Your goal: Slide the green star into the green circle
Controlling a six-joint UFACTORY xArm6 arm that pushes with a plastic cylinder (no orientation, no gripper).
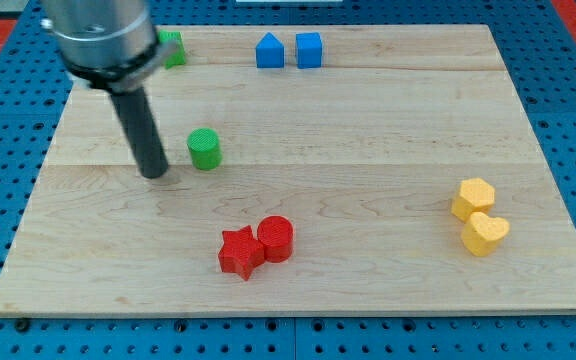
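1. My tip [154, 174] is resting on the wooden board [368, 120] in its left half, just to the view's left of the green circle [204, 148], with a narrow strip of bare wood showing between the two.
2. There is no gripper on this arm, only a straight dark rod, so nothing is being clasped or let go; the rod is touching no block.
3. The green star [173, 47] is sitting near the board's top-left corner, and the arm's grey housing [103, 40] is hiding most of it, so its shape cannot be made out; only a green edge is showing to the housing's right.
4. The green circle is standing upright, well below the green star and slightly toward the view's right of it.
5. Bare wood is lying between the green star and the green circle; the rod itself is standing just left of that line.
6. Two blue blocks are sitting side by side at the view's top: a blue house-shaped block [269, 51] and a blue cube [309, 49], both well right of the green star.
7. A red star [239, 251] and a red cylinder [276, 238] are touching each other near the view's bottom centre, well below the green circle.
8. A yellow hexagon [474, 198] and a yellow heart [486, 233] are touching each other at the view's right, far from both green blocks.
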